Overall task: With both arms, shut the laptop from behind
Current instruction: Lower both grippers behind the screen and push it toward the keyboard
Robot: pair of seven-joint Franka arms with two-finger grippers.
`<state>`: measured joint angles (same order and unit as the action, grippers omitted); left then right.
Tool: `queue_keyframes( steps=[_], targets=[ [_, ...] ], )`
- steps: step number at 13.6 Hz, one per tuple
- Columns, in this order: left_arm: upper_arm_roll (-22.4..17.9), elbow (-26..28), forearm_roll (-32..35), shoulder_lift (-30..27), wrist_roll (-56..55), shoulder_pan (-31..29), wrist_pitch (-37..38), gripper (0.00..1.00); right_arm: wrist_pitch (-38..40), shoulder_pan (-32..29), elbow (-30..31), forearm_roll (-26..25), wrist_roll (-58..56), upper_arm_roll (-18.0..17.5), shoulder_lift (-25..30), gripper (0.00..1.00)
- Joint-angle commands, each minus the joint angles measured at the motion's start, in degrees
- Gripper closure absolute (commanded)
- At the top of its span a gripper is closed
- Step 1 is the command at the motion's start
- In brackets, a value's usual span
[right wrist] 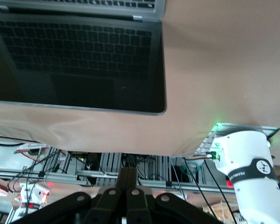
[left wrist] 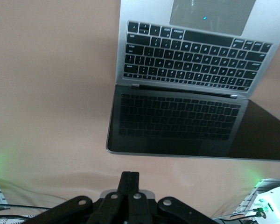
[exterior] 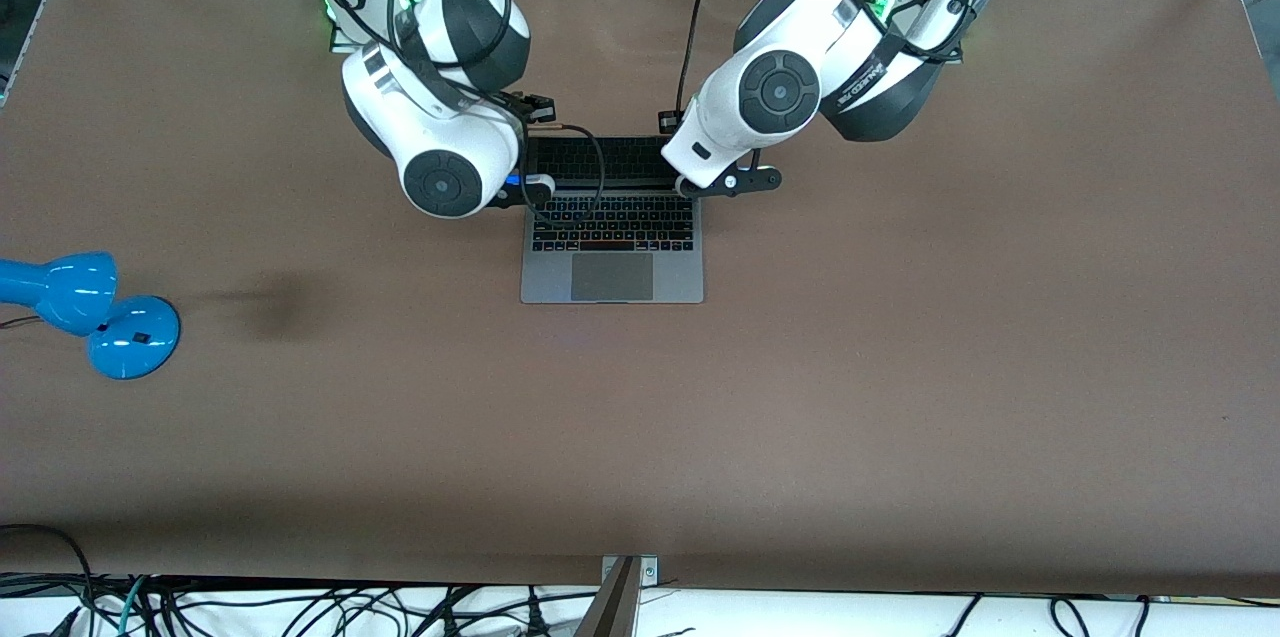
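Two white robot arms bend over an open laptop [exterior: 612, 237] that sits on the brown table [exterior: 900, 367], about midway between the two ends and somewhat closer to the edge where the arm bases stand, its dark screen tilted well back toward them. The left gripper [left wrist: 129, 179] hangs above the top edge of the lid on the side toward the left arm's end of the table, fingers pressed together and holding nothing; the right gripper [right wrist: 127, 175] hangs over the lid's other top corner, likewise pinched shut and empty. Neither appears to touch the lid yet, judging from the wrist views. The risk from here lies in an uneven push: if one arm meets the lid sooner or drives harder than the other, the thin panel could twist on its hinge, or the whole machine could swivel on the smooth tabletop. A push aimed too low or too flat, along the table and not over the lid's arc, would probably shove the laptop toward the front edge without folding it. Narrow closed fingertips on a slick metal back could also slip off the rim and strike the screen or keys. A last stretch taken too fast might slam the lid onto the keyboard. A blue lamp [exterior: 85, 312] near the right arm's end of the table stands well apart from the work
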<state>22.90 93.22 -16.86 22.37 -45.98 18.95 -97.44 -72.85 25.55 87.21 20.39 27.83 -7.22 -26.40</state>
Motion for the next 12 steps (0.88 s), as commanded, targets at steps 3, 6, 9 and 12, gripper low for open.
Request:
queue_keyframes(
  steps=[3, 6, 9, 12],
  targets=[
    [-0.4, 1.0, -0.8, 2.1, -1.0, 1.0, -1.1, 1.00, 1.1, -0.2, -1.1, 1.2, -0.5, 0.0, -2.2, 1.00],
    [-0.5, 0.9, -0.5, 3.5, -1.0, 0.8, -2.3, 1.00, -0.4, -0.3, -1.3, 1.1, -0.5, 0.1, -3.5, 1.00],
    [-0.7, 0.3, -0.5, 4.1, -0.9, 0.7, -3.6, 1.00, -3.2, -0.4, -1.3, 0.5, -0.5, 0.3, -4.6, 1.00],
    [-0.9, -0.5, -0.5, 4.9, -0.3, 0.4, -3.8, 1.00, -4.3, -0.5, -1.4, 0.4, -0.4, 0.4, -5.2, 1.00]
  ],
)
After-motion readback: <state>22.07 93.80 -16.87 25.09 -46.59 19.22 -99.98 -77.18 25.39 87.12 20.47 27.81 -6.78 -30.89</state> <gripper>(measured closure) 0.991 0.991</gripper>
